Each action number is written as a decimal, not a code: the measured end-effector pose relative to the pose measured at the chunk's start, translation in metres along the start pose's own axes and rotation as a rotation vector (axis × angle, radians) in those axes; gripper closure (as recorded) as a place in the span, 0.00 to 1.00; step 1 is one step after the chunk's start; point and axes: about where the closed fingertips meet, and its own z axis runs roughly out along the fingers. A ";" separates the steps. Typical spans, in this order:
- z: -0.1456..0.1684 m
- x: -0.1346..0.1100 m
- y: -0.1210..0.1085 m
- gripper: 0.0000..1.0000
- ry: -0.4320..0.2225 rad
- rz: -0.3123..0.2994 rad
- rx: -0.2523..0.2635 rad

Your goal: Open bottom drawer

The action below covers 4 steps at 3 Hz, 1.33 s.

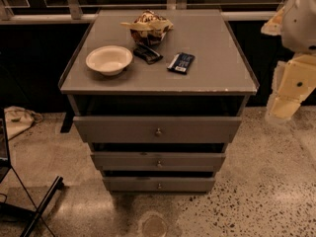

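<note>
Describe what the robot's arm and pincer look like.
The arm, at the picture's right edge, has a smooth, rounded white shell on top, with boxy cream-yellow segments below it. The pincer is its lowest part, to the right of the cabinet, and looks the same pale cream and blocky. No cables, sleeves or lettering show.
</note>
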 end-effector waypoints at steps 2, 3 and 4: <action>0.028 0.044 0.055 0.00 -0.102 0.280 0.022; 0.104 0.083 0.093 0.00 -0.223 0.487 -0.062; 0.175 0.092 0.095 0.00 -0.379 0.625 -0.103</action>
